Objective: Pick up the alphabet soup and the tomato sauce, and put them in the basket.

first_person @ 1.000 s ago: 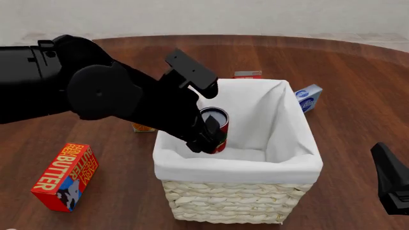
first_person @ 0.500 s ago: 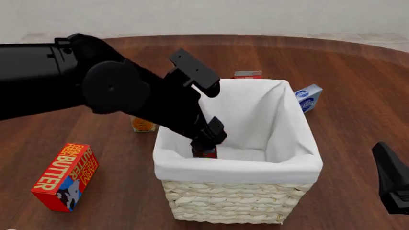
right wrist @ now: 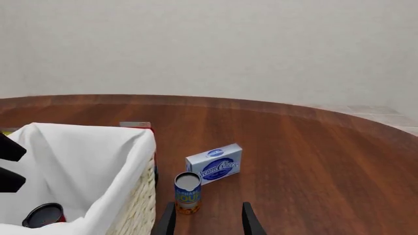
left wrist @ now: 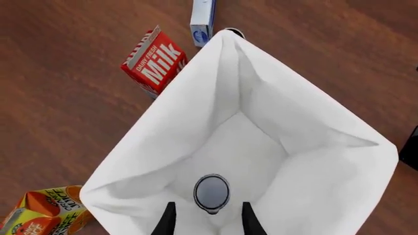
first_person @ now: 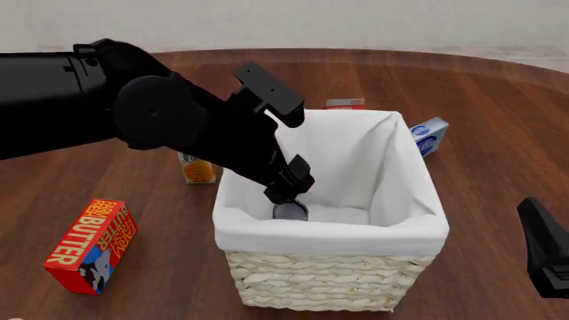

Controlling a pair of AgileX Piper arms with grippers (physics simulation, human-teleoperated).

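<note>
Wicker basket (first_person: 329,280) already holds the sauce (left wrist: 212,192) below the open, empty left gripper (left wrist: 206,220), while the soup (right wrist: 187,192) beyond its right wall stands upright, well away from the open right gripper (right wrist: 205,218).

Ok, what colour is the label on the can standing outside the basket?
Blue with an orange-yellow band at the bottom on the alphabet soup; clearest in the right wrist view.
</note>
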